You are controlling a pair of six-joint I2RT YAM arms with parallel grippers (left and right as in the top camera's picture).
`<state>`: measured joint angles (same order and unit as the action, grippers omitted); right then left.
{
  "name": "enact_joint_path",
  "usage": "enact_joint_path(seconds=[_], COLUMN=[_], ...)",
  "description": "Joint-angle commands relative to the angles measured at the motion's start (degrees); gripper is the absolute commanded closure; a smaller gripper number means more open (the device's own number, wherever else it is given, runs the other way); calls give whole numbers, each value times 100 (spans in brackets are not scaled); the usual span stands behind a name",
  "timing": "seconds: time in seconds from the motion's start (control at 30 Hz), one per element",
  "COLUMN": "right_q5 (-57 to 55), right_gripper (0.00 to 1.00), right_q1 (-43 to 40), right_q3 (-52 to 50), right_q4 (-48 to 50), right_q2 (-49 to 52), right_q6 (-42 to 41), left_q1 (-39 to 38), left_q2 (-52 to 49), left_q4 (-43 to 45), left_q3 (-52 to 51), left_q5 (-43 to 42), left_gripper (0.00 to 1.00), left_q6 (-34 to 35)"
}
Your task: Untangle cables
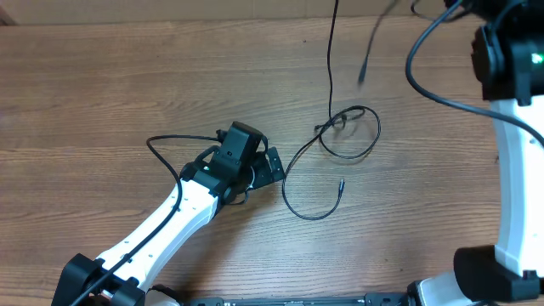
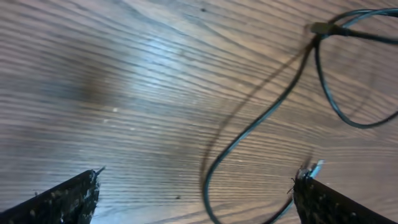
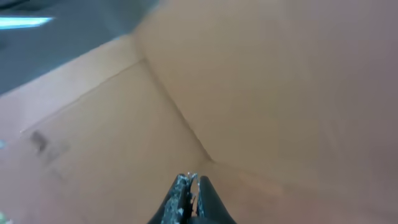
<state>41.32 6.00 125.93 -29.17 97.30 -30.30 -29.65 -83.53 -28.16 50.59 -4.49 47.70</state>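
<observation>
Left gripper (image 2: 199, 179) spread wide, low over the wooden table (image 2: 124, 74), with a black cable (image 2: 249, 127) running between its fingers. Right gripper (image 3: 190, 182) has fingers pressed together, with nothing visible between them.

Left arm (image 1: 161, 223), lower left: white shell, black joints, black wrist housing, 1 black wire (image 1: 150, 144) looped alongside. Right arm (image 1: 512, 170), right edge: white link, black joints, green light (image 1: 536, 58). Left gripper (image 2: 200, 174), right gripper (image 3: 189, 183): black jaws, tips scuffed whitish.

The left arm (image 1: 170, 212) reaches diagonally forward and to the right, with the left end effector (image 2: 200, 177) held low and its fingers spread wide. The right arm (image 1: 510, 170) stands upright, with the right end effector (image 3: 191, 185) raised and its fingers pressed together.
</observation>
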Motion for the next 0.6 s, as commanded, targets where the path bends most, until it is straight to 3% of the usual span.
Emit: enact_joint_path(seconds=[0.0, 0.13, 0.3, 0.4, 0.57], right_q5=[-2035, -4446, -6811, -7947, -8216], right_gripper=[96, 96, 96, 96, 96], right_q1=[-17, -17, -94, -236, -669], right_q3=[87, 85, 85, 83, 83], right_q4=[-1204, -2326, -2337, -1871, -144], right_q2=[-24, 157, 249, 289, 498], right_q6=[-422, -372, 293, 763, 2380], left_q1=[-37, -37, -37, -37, -37], left_q2=[28, 28, 28, 28, 28], left_q4=[-61, -70, -68, -68, -37], left_q3=[-26, -26, -26, -26, -26], left_q5=[452, 511, 511, 511, 511], left_gripper=[0, 1, 0, 0, 0], left_q6=[11, 11, 11, 11, 11])
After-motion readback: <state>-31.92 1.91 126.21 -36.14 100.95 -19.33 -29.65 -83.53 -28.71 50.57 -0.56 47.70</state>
